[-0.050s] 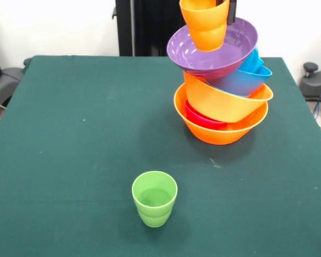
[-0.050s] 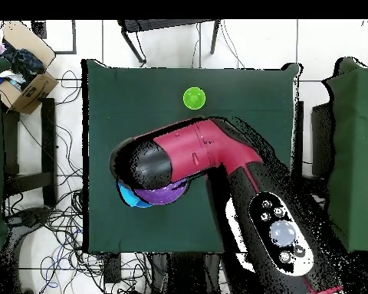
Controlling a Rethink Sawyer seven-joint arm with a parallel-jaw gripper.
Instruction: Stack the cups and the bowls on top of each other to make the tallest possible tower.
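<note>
While we looked from the front, the orange cup (image 1: 204, 22) hung over the purple bowl (image 1: 214, 51) atop the tower (image 1: 222, 101); the green cup (image 1: 154, 198) stood alone on the table (image 1: 69, 134). The gripper held the orange cup. From overhead, the arm (image 2: 191, 157) hid the tower.

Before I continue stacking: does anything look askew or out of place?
Yes. The tower leans: its bowls sit tilted and off-centre, with the purple bowl canted. The orange cup is held over its top. The green cup stands alone, upright.
</note>
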